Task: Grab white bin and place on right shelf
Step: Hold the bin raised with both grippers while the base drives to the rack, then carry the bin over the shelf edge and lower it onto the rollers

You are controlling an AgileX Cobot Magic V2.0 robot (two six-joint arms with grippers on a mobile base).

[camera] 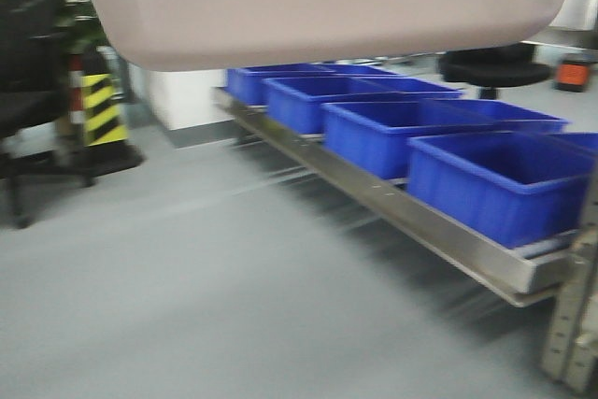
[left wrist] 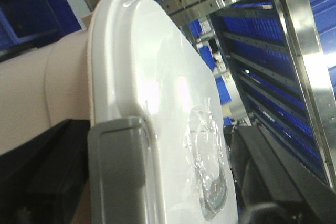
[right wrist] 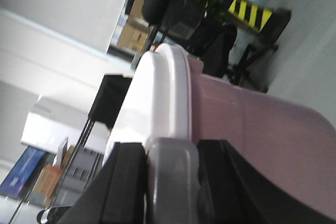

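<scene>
Hanging clear of the grey floor (camera: 187, 277), the white bin (camera: 327, 7) fills the top of the front view, its rounded underside toward the camera and nothing beneath it. It sits up and to the left of the right shelf (camera: 420, 223), well apart from it. That low steel shelf carries a row of blue bins (camera: 495, 184), and a perforated upright (camera: 575, 315) stands at its near end.

The two arms reach in from opposite ends of the tub, each wrist camera looking along the lid's edge. At the left end, the left gripper (left wrist: 157, 187) straddles the rim. One black finger lies against the pinkish body, the other stands on the far side of the glossy lid (left wrist: 157, 77), and a grey handle (left wrist: 118, 171) sits between them. The jaws are clamped around that end of the bin (though the touch on the lid side is hard to make out). At the right end, the right gripper (right wrist: 173, 182) has a black finger tight on each side of the other grey handle (right wrist: 170, 171), pinching the bin there.

A striped post (camera: 101, 109) and a black chair (camera: 28, 91) stand at the left of the front view.
</scene>
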